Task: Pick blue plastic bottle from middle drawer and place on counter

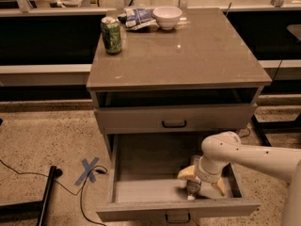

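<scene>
The middle drawer (pixel 141 192) is pulled out below the cabinet. The blue plastic bottle (pixel 191 188) lies near its front right, cap toward the drawer front, partly covered by my wrist. My gripper (pixel 201 183) is down inside the drawer, right over the bottle. Its yellow fingers (pixel 186 173) are spread open, one on each side of the bottle, and I cannot tell whether they touch it. The counter (pixel 188 51) is the glossy grey-brown top above.
A green soda can (pixel 111 34), a snack bag (pixel 136 18) and a white bowl (pixel 167 17) stand at the counter's back left. The upper drawer (pixel 174 118) is shut. A blue tape X (pixel 89 169), a cable and a black stand leg (pixel 46 197) lie on the floor left.
</scene>
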`<action>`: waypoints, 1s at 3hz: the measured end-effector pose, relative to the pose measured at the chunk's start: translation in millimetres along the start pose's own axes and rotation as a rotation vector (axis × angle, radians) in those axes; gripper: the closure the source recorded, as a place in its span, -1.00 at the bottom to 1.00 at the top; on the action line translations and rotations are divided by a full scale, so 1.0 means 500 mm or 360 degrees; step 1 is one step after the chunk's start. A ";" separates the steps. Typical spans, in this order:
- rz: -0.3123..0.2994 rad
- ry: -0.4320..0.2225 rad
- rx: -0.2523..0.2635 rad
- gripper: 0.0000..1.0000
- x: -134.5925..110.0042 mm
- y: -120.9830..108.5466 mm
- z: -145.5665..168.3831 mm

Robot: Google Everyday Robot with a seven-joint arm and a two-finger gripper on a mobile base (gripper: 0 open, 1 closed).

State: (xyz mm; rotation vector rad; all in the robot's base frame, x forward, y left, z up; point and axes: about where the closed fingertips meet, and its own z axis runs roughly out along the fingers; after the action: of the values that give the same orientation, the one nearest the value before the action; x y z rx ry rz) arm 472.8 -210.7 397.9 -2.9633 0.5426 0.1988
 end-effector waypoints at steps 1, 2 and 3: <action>-0.0104 0.0007 0.0007 -1.00 0.013 -0.024 0.023; -0.0144 0.0024 0.0021 -0.72 0.030 -0.041 0.045; -0.0157 0.0037 0.0047 -0.25 0.041 -0.051 0.053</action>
State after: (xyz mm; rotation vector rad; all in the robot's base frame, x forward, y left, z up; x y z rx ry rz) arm 498.0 -190.2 371.0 -2.9578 0.3968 0.1457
